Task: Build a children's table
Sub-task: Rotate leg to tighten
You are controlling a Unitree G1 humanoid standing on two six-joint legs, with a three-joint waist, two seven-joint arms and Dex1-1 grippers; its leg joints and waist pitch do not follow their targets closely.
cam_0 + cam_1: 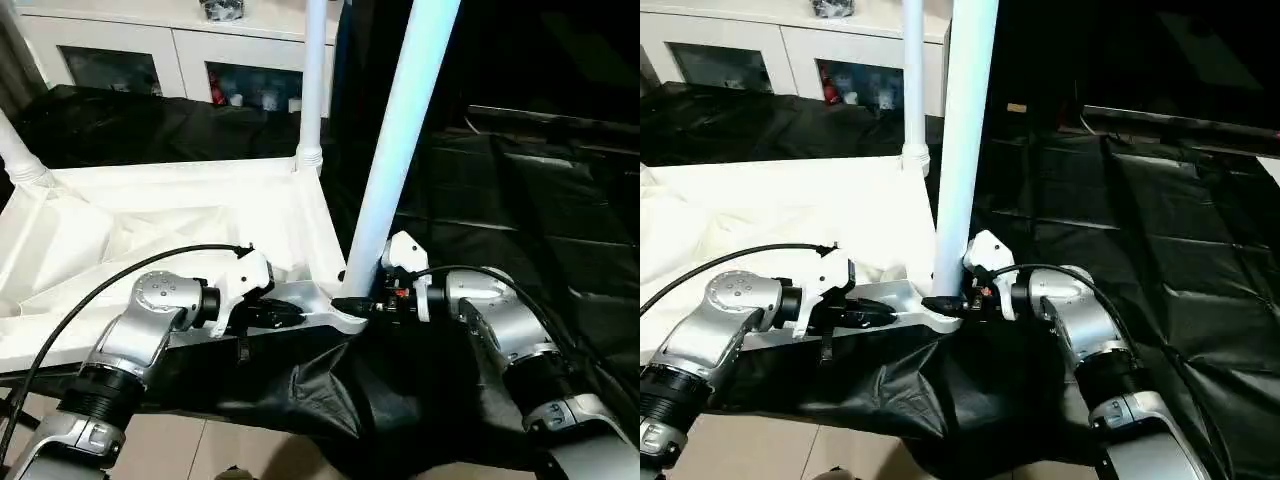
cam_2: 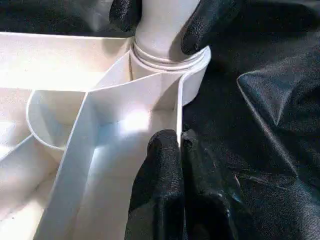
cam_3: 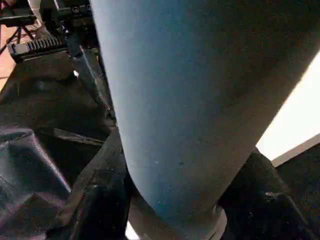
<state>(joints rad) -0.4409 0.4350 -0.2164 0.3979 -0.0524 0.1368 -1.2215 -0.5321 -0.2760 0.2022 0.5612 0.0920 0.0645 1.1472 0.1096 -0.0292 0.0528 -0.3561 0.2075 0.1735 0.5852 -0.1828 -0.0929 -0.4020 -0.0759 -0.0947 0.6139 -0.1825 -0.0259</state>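
Here both arms reach level, left fingers (image 2: 162, 170) pinching the table rim (image 2: 178, 107), right fingers gripping a leg.

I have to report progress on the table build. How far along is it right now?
Partly done. The table top lies underside up with two legs already standing in its far corner sockets. In hand: the right gripper holds the near leg at its base in the near corner socket, while the left gripper pinches the top's edge beside it. Whether this leg is fully seated is unclear. The fourth corner is out of view.
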